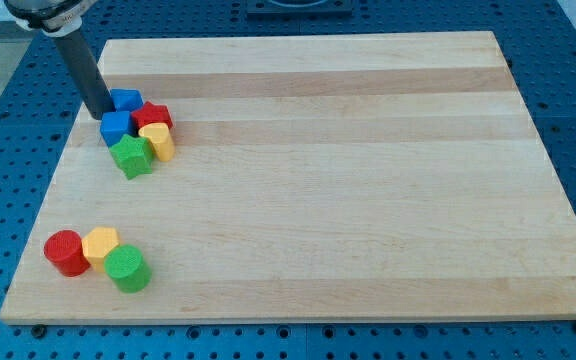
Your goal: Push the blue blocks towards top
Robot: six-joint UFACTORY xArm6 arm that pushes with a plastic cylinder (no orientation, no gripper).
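Note:
Two blue blocks sit at the view's upper left: one (125,100) nearer the top, the other (116,127) just below it. They are packed against a red block (154,116), a yellow block (158,140) and a green star-like block (132,156). My tip (100,115) rests on the board just left of the two blue blocks, touching or nearly touching them.
A red cylinder (65,252), a yellow block (100,244) and a green cylinder (127,268) cluster at the view's lower left. The wooden board (368,200) lies on a blue perforated table; its left edge is close to my tip.

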